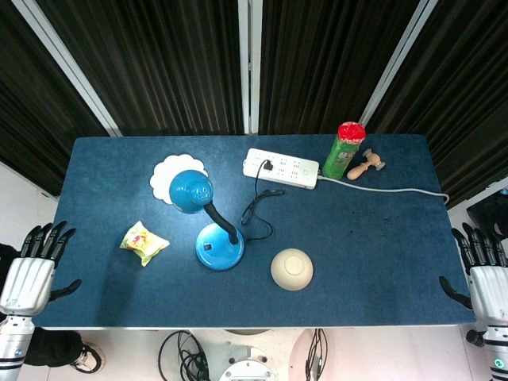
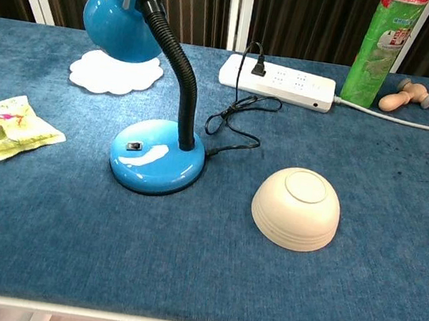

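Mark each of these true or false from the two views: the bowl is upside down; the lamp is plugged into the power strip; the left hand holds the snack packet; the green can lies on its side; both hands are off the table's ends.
1. The bowl is upside down. True.
2. The lamp is plugged into the power strip. True: its black cord ends in a plug in the strip.
3. The left hand holds the snack packet. False: the hand is empty, fingers apart, beside the table; the packet lies apart on it.
4. The green can lies on its side. False: it stands upright by the strip.
5. Both hands are off the table's ends. True: the right hand is likewise at the far edge.
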Action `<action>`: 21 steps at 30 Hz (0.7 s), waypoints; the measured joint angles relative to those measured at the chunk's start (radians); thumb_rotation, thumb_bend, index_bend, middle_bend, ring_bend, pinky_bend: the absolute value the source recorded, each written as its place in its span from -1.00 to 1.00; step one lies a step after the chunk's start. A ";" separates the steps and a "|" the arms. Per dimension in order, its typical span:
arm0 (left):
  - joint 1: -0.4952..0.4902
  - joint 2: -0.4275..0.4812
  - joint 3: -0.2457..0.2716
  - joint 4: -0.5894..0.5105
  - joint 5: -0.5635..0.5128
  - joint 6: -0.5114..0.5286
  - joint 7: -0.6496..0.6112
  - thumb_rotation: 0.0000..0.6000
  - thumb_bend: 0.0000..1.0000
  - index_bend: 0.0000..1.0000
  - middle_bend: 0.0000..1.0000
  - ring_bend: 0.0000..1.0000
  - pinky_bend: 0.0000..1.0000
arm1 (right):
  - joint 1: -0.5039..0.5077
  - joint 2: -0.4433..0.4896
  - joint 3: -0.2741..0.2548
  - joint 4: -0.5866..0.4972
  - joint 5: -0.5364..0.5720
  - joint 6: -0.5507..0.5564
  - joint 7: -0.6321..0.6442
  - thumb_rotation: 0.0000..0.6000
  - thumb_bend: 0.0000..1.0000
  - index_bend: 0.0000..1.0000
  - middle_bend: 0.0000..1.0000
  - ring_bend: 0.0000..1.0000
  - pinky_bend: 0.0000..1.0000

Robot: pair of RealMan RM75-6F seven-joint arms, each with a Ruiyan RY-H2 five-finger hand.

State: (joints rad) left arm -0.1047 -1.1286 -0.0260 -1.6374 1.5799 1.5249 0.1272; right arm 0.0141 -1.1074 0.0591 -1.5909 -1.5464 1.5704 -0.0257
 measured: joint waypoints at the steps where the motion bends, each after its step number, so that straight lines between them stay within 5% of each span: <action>1: 0.000 0.000 0.000 -0.001 0.000 0.000 0.001 1.00 -1.00 -0.78 -0.95 -1.00 -0.89 | 0.000 0.000 0.000 0.000 0.000 0.000 0.001 1.00 -0.64 -1.00 -1.00 -1.00 -1.00; 14: -0.001 0.001 0.005 -0.009 0.013 -0.001 0.021 1.00 -0.99 -0.78 -0.94 -1.00 -0.88 | -0.003 0.004 0.003 0.004 0.000 0.008 0.013 1.00 -0.64 -1.00 -1.00 -1.00 -1.00; 21: -0.044 -0.015 0.018 -0.023 0.055 -0.066 0.055 1.00 -0.95 -0.79 -0.84 -0.99 -0.69 | 0.006 0.004 0.005 0.002 0.004 -0.009 0.010 1.00 -0.64 -1.00 -1.00 -1.00 -1.00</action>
State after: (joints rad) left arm -0.1483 -1.1435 -0.0084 -1.6599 1.6350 1.4587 0.1823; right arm 0.0202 -1.1030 0.0643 -1.5884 -1.5422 1.5619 -0.0159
